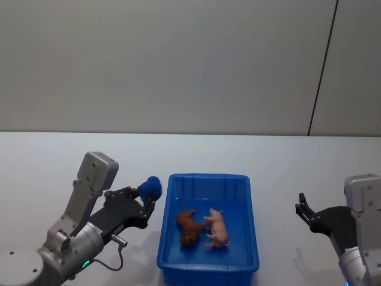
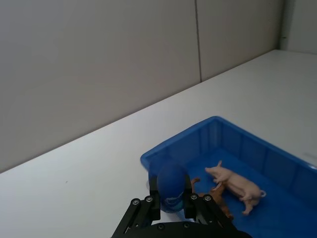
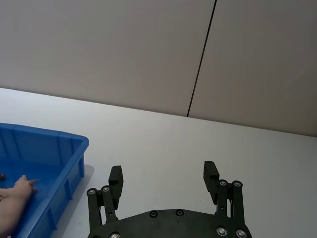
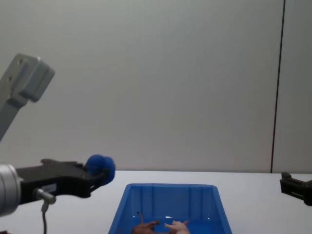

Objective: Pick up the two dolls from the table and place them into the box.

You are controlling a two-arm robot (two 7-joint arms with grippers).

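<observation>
Both dolls sit in the box, brown one touching the pig. Left gripper is just left of the box, right gripper well off right.

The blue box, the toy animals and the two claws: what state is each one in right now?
Box: upright on the table, holding both dolls.
Pink pig doll: lying inside the box.
Brown doll: lying inside, beside the pig.
Left gripper: shut on a blue object, beside the box.
Right gripper: open, empty.

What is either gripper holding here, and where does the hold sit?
The left gripper is shut on a small blue rounded object, clamped between its fingertips beside the box. The right gripper is open, holding nothing.
</observation>
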